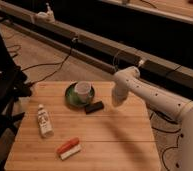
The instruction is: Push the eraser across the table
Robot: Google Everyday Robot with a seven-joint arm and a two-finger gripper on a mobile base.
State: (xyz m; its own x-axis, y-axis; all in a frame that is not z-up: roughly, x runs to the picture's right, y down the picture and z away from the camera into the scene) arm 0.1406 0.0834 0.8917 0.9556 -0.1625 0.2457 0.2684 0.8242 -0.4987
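My gripper [117,98] hangs over the table [115,135] just right of the eraser [94,107]. My arm [157,98] hides the table's far right corner and is cut off at the right edge. The white tube [44,121] has unreadable print.

This looks like a robotics lab or test space. A white robot arm [155,97] reaches over a small wooden table [115,140] standing on a carpeted floor [37,47] strewn with loose black cables [55,63]. A long dark bench [95,45] runs beyond the far edge, and a black office chair [5,95] stands off the left edge. The gripper [117,98] hangs over the far middle of the table.
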